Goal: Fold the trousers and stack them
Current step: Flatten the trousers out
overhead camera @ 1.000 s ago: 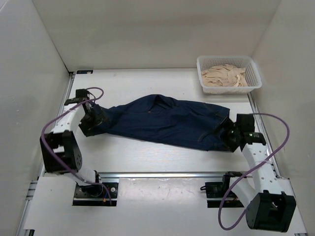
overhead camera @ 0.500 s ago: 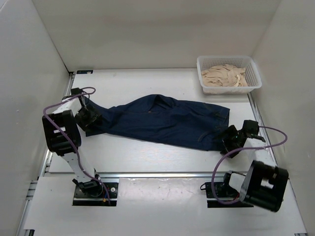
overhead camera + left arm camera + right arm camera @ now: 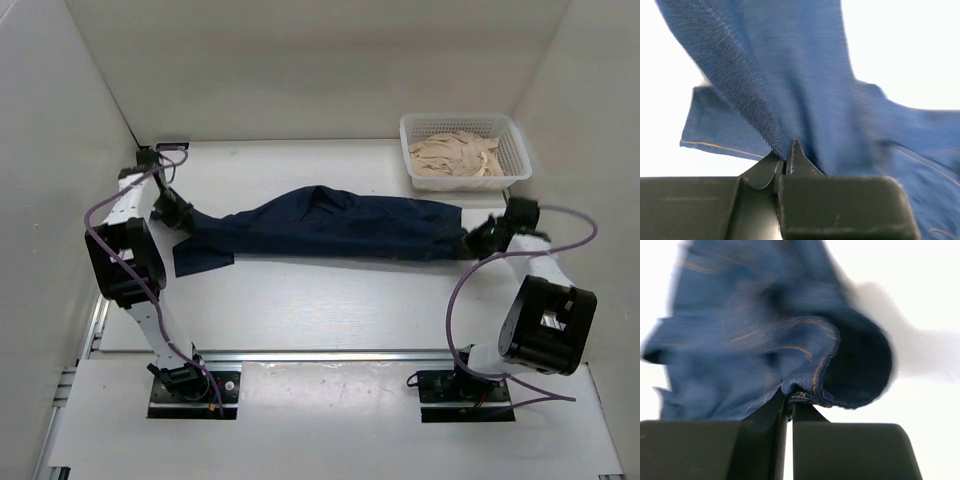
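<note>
The trousers (image 3: 330,228) are dark navy jeans, stretched in a long band across the middle of the table between the two arms. My left gripper (image 3: 178,213) is shut on their left end, where a flap of cloth hangs down toward the near side. In the left wrist view the denim (image 3: 805,90) rises from between the closed fingers (image 3: 800,162). My right gripper (image 3: 478,240) is shut on the right end. The right wrist view shows a stitched hem (image 3: 810,390) pinched at the fingertips, with the cloth bunched above.
A white mesh basket (image 3: 516,160) holding beige cloth (image 3: 455,153) stands at the back right, close behind the right gripper. White walls enclose the table on the left, right and back. A metal rail (image 3: 330,355) runs along the near edge.
Both grippers have shut on the ends of the trousers and moved outward and toward the back. The trousers have gone from a wide slack shape to a narrow stretched band.
</note>
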You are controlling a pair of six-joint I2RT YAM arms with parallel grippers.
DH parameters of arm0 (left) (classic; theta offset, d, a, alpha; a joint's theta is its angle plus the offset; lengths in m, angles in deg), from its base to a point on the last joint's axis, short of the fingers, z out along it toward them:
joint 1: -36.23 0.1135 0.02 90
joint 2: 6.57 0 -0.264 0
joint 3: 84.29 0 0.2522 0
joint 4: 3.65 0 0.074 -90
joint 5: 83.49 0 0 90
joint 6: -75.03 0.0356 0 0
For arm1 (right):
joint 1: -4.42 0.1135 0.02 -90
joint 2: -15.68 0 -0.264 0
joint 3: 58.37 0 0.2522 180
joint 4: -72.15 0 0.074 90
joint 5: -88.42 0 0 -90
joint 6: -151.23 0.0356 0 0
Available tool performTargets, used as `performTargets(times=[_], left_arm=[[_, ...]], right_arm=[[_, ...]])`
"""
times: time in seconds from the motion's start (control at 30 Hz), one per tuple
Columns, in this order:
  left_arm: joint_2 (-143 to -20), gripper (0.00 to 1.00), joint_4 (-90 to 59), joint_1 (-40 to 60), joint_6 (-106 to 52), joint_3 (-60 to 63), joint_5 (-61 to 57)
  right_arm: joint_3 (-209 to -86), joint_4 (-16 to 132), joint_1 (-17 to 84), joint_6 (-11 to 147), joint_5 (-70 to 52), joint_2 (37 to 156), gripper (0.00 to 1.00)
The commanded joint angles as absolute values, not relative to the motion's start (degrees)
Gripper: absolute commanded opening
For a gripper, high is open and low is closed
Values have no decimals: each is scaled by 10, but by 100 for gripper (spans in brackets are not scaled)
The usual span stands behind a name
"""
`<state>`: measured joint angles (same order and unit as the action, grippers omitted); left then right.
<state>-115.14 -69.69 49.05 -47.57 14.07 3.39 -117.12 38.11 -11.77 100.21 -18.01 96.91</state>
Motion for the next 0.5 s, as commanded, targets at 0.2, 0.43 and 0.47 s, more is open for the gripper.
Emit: performTargets(times=[0.2, 0.43, 0.47], left_arm=[[-1043, 10, -818, 491, -463, 470, 35], [-817, 10, -805, 491, -463, 170, 35], [-783, 10, -805, 491, -463, 60, 35]], right_arm=[[-1492, 297, -120, 1020, -127, 911, 0], [-1405, 217, -145, 1041, -22, 787, 0], [-1371, 205, -145, 1041, 14, 763, 0]])
